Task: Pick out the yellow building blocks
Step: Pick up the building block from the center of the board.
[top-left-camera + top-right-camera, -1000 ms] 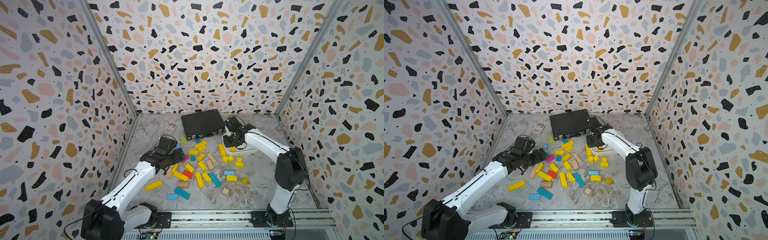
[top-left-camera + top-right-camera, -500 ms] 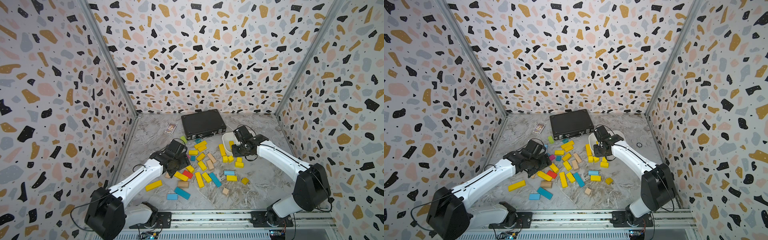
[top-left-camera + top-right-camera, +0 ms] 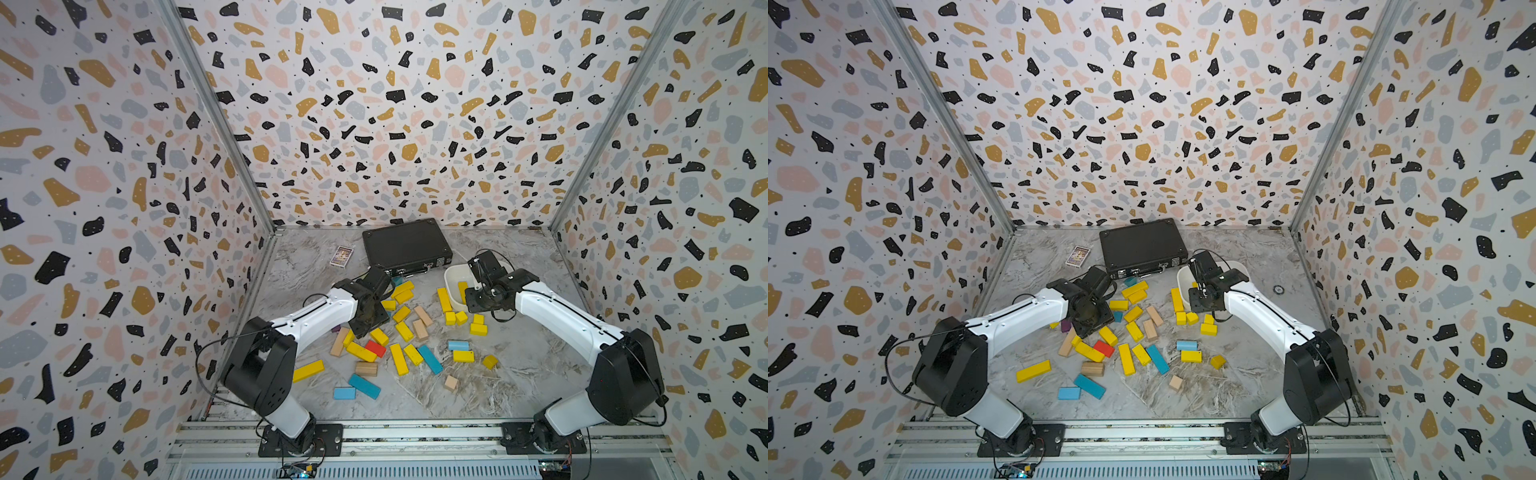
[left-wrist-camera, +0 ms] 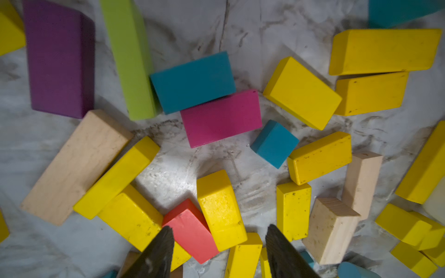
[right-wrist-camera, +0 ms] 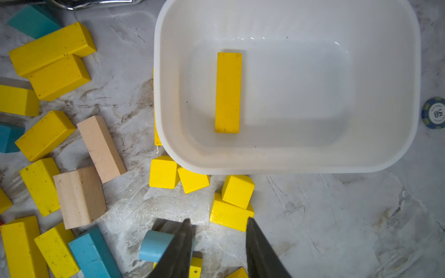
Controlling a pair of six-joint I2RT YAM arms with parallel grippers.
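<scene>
Both grippers part open over the blocks, neither holding one.

In both top views the left gripper (image 3: 368, 323) hangs low over the thick of the yellow building blocks (image 3: 398, 359), while the right gripper (image 3: 478, 300) sits at the near wall of the white tub (image 3: 449, 276), a yellow bar (image 3: 462, 291) lying inside. In the left wrist view the left fingers (image 4: 159, 252) stand about half apart on nothing; a yellow block (image 4: 220, 209) lies just ahead of the gap and a red block (image 4: 190, 231) shows against one fingertip, contact unclear. In the right wrist view the right fingers (image 5: 178, 250) stand apart and empty, bare marble floor (image 5: 313, 228) between them; a yellow cube (image 5: 238, 191) sits just ahead of one tip, the tub beyond.
</scene>
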